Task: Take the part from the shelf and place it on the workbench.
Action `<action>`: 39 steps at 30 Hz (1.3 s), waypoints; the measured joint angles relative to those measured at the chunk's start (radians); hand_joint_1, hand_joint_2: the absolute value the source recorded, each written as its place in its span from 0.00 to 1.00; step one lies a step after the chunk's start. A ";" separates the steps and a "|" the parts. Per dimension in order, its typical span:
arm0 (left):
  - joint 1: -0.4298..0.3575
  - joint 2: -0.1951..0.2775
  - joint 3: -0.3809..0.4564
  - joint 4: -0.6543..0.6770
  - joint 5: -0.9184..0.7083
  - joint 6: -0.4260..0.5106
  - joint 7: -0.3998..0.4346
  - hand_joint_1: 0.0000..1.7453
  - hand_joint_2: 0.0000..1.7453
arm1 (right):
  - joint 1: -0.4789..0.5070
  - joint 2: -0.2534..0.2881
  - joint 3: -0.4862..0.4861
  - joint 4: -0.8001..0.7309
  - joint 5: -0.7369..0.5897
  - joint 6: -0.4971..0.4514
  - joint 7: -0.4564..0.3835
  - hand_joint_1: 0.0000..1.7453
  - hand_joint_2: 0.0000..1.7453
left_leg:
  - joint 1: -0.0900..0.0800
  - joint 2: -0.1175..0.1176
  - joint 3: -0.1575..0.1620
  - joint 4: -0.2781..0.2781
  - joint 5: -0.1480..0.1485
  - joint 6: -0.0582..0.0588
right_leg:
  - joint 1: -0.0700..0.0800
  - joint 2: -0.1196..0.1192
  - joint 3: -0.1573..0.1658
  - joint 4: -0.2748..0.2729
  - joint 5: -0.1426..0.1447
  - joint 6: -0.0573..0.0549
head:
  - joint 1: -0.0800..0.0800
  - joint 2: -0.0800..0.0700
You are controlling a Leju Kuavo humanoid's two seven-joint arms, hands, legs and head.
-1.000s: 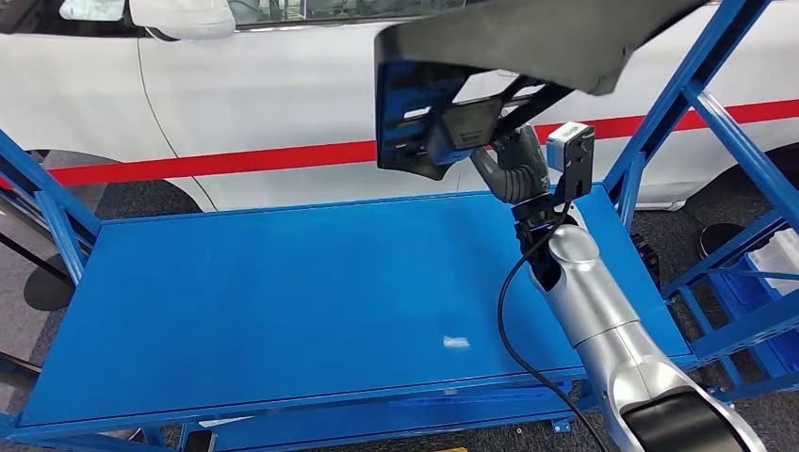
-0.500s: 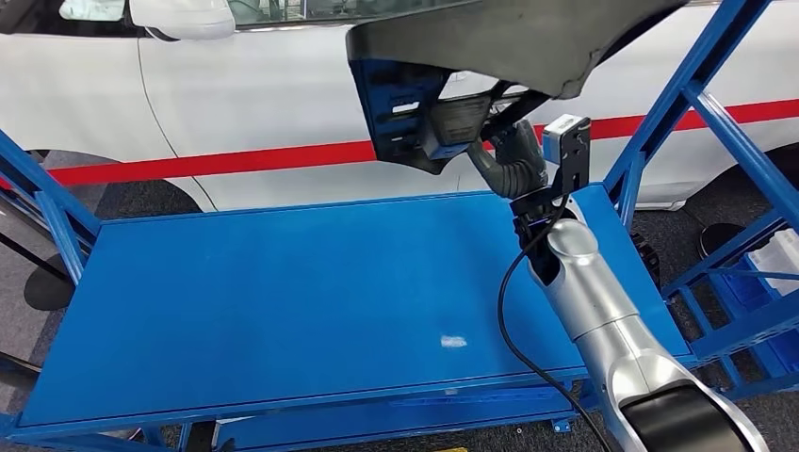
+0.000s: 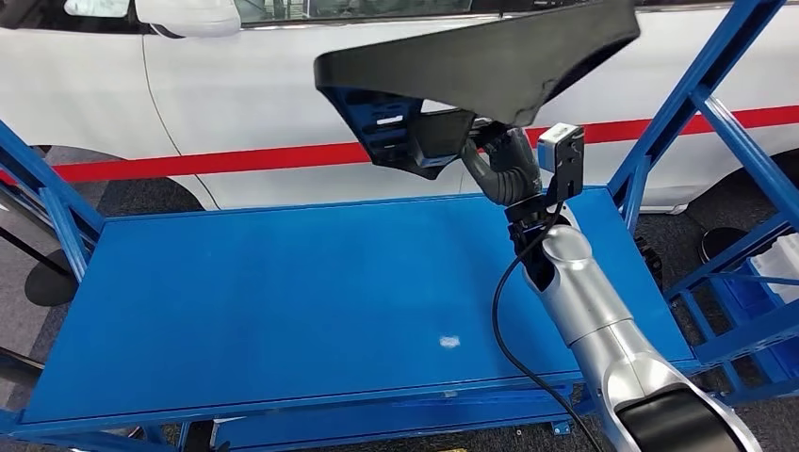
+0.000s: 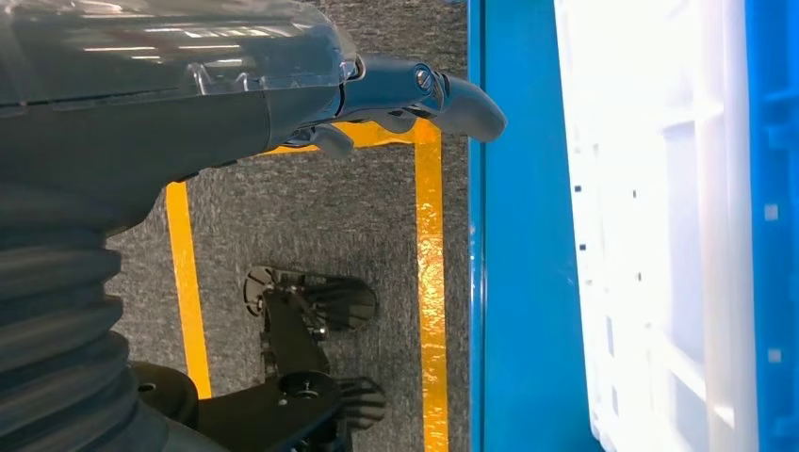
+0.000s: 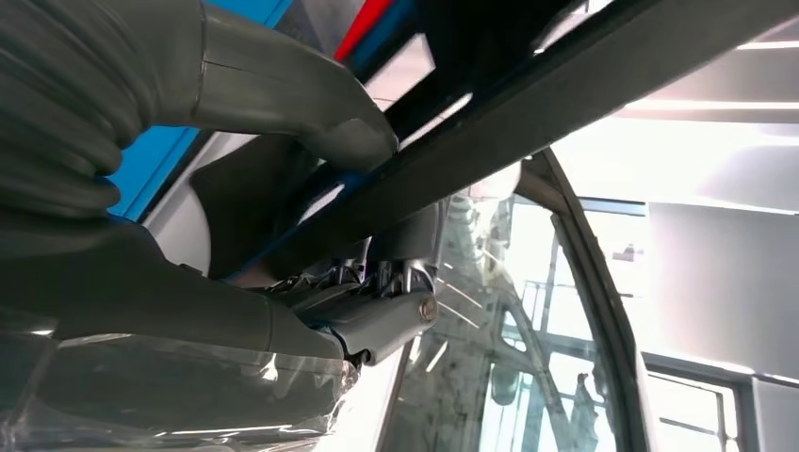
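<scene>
Black, broad plastic part (image 3: 490,66) has shifted left above the blue steel workbench (image 3: 283,292). My right hand (image 3: 504,165) still grips it. My left hand (image 4: 377,99) hangs with its fingers apart, holding nothing.

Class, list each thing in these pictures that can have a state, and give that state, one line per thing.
Black part: held up, off the workbench.
Right robot hand: grips the black part.
Left robot hand: holds nothing.
Blue workbench: top bare under the part.

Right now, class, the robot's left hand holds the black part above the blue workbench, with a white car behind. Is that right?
Not quite. The right hand holds the black part above the blue workbench, as the head view shows. The white car is behind.
</scene>
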State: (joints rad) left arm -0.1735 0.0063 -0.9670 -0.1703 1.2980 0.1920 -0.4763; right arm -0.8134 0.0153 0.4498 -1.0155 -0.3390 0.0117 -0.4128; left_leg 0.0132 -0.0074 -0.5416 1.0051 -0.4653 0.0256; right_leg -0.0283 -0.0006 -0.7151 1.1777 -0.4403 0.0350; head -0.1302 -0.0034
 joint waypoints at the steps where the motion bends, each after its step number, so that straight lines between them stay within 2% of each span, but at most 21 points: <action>1: -0.001 0.000 0.001 -0.001 0.000 0.000 0.001 0.00 1.00 | -0.002 0.000 0.000 0.000 -0.001 0.001 0.000 1.00 1.00 | 0.001 -0.001 -0.002 0.006 -0.006 -0.007 | 0.000 0.001 0.031 -0.059 0.023 0.001 | 0.000 0.000; 3: -0.002 0.000 0.004 -0.001 -0.001 0.002 0.005 0.00 1.00 | -0.006 0.000 0.001 -0.002 -0.004 0.004 0.001 1.00 1.00 | 0.000 -0.003 -0.008 0.016 -0.015 -0.020 | 0.004 0.004 0.064 -0.126 0.034 -0.007 | 0.000 0.000; 7: -0.001 0.000 0.012 -0.001 -0.008 0.007 0.012 0.00 1.00 | -0.001 -0.003 0.002 -0.010 -0.010 0.007 0.005 1.00 1.00 | 0.002 -0.002 -0.019 0.033 -0.033 -0.044 | 0.005 0.005 0.062 -0.140 0.029 -0.034 | 0.000 0.000; 9: -0.002 0.000 0.015 -0.001 -0.011 0.009 0.016 0.00 1.00 | 0.001 -0.002 0.002 -0.022 -0.016 0.008 0.006 1.00 1.00 | 0.005 0.001 -0.051 0.115 -0.092 -0.051 | 0.004 0.004 0.060 -0.144 0.034 -0.047 | 0.000 0.000; 11: -0.002 0.000 0.017 -0.001 -0.012 0.009 0.017 0.00 1.00 | 0.007 -0.002 0.002 -0.033 -0.018 0.009 0.006 1.00 1.00 | 0.005 0.002 -0.102 0.244 -0.155 -0.054 | 0.008 0.003 0.056 -0.144 0.037 -0.054 | 0.000 0.000; 12: -0.001 0.000 0.017 -0.001 -0.012 0.008 0.017 0.00 1.00 | 0.013 -0.003 0.002 -0.037 -0.019 0.009 0.006 1.00 1.00 | 0.005 0.002 -0.116 0.285 -0.164 -0.055 | 0.010 0.003 0.054 -0.143 0.039 -0.055 | 0.000 0.000; 13: -0.001 0.000 0.018 -0.001 -0.011 0.008 0.018 0.00 1.00 | 0.019 -0.003 0.002 -0.042 -0.019 0.009 0.006 1.00 1.00 | 0.005 0.002 -0.115 0.290 -0.155 -0.055 | 0.011 0.002 0.051 -0.142 0.041 -0.055 | 0.000 0.000; 14: 0.000 0.000 0.020 -0.001 -0.011 0.006 0.018 0.00 1.00 | 0.024 -0.003 0.002 -0.048 -0.020 0.008 0.007 1.00 1.00 | 0.005 0.002 -0.095 0.258 -0.129 -0.054 | 0.011 0.002 0.048 -0.140 0.043 -0.055 | 0.000 0.000; 16: -0.001 0.001 0.022 -0.001 -0.010 0.004 0.018 0.00 1.00 | 0.028 -0.003 0.001 -0.060 -0.021 0.008 0.007 1.00 1.00 | 0.005 0.003 -0.022 0.127 -0.073 -0.050 | 0.012 0.002 0.040 -0.135 0.049 -0.048 | 0.000 0.000; 18: -0.001 0.001 0.024 -0.001 -0.010 0.001 0.018 0.00 1.00 | 0.028 -0.004 -0.001 -0.070 -0.023 0.007 0.008 1.00 1.00 | 0.001 0.001 0.018 0.043 -0.048 -0.042 | 0.014 0.002 0.034 -0.132 0.058 -0.036 | 0.000 0.000; 21: 0.001 0.001 0.027 -0.001 -0.011 0.001 0.019 0.00 1.00 | 0.028 -0.004 -0.004 -0.076 -0.033 0.009 0.016 1.00 1.00 | -0.003 0.000 0.007 0.032 -0.034 -0.024 | 0.014 0.002 0.028 -0.136 0.073 -0.016 | 0.000 0.000; 23: 0.001 0.000 0.030 -0.001 -0.012 0.002 0.019 0.00 1.00 | 0.027 -0.004 -0.007 -0.076 -0.041 0.011 0.022 1.00 1.00 | 0.000 0.003 -0.008 0.027 -0.014 -0.006 | 0.012 0.002 0.012 -0.104 0.034 -0.007 | 0.000 0.000; 26: 0.001 0.000 0.037 -0.001 -0.013 0.004 0.018 0.00 1.00 | 0.027 -0.005 -0.009 -0.074 -0.048 0.013 0.029 1.00 1.00 | -0.002 0.005 -0.041 0.026 0.014 0.009 | 0.010 0.001 -0.041 0.068 -0.093 0.000 | 0.000 0.000; 27: 0.001 0.001 0.039 -0.001 -0.015 0.004 0.018 0.00 1.00 | 0.028 -0.005 -0.009 -0.072 -0.051 0.014 0.031 1.00 1.00 | -0.004 0.005 -0.052 0.027 0.022 0.010 | 0.010 0.001 -0.050 0.119 -0.114 0.002 | 0.000 0.000; 28: 0.001 0.001 0.040 -0.001 -0.017 0.004 0.018 0.00 1.00 | 0.029 -0.005 -0.009 -0.069 -0.053 0.016 0.033 1.00 1.00 | -0.006 0.005 -0.064 0.028 0.030 0.010 | 0.010 0.001 -0.044 0.141 -0.115 0.002 | 0.000 0.000; 29: 0.001 0.001 0.041 -0.001 -0.019 0.004 0.019 0.00 1.00 | 0.029 -0.005 -0.010 -0.066 -0.056 0.019 0.034 1.00 1.00 | -0.008 0.004 -0.074 0.028 0.038 0.010 | 0.011 0.001 -0.020 0.124 -0.100 -0.002 | 0.000 0.000; 31: 0.001 -0.001 0.041 -0.002 -0.021 0.004 0.024 0.00 1.00 | 0.026 -0.005 -0.010 -0.060 -0.065 0.026 0.036 1.00 1.00 | -0.011 0.002 -0.089 0.028 0.051 0.008 | 0.017 0.002 0.074 -0.003 -0.062 -0.019 | 0.000 0.000; 33: 0.000 -0.004 0.043 -0.003 -0.023 0.002 0.030 0.00 1.00 | 0.018 -0.004 -0.010 -0.057 -0.076 0.032 0.038 1.00 1.00 | -0.013 0.001 -0.099 0.027 0.065 0.000 | 0.027 0.002 0.149 -0.122 -0.048 -0.036 | 0.000 0.000; 35: 0.000 -0.005 0.045 -0.004 -0.023 0.000 0.034 0.00 1.00 | 0.009 -0.004 -0.010 -0.051 -0.087 0.037 0.043 1.00 1.00 | -0.010 0.002 -0.104 0.023 0.079 -0.013 | 0.034 0.002 0.162 -0.156 -0.042 -0.044 | 0.000 0.000; 37: 0.001 -0.006 0.048 -0.004 -0.023 -0.002 0.035 0.00 1.00 | 0.003 -0.002 -0.010 -0.042 -0.093 0.040 0.046 1.00 1.00 | -0.009 0.002 -0.110 0.025 0.077 -0.025 | 0.030 -0.003 0.158 -0.171 -0.023 -0.053 | 0.000 0.000; 39: 0.002 -0.006 0.052 -0.004 -0.022 -0.003 0.035 0.00 1.00 | 0.001 0.003 -0.010 -0.037 -0.096 0.043 0.047 1.00 1.00 | -0.008 0.002 -0.131 0.080 0.017 -0.035 | 0.022 -0.009 0.145 -0.184 0.000 -0.063 | 0.000 0.000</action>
State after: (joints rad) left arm -0.1711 0.0008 -0.9151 -0.1740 1.2756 0.1889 -0.4414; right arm -0.8122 0.0184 0.4401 -1.0520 -0.4352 0.0550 -0.3655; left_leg 0.0050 -0.0058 -0.6729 1.0852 -0.4482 -0.0090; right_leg -0.0060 -0.0094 -0.5700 0.9939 -0.4402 -0.0282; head -0.1299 -0.0034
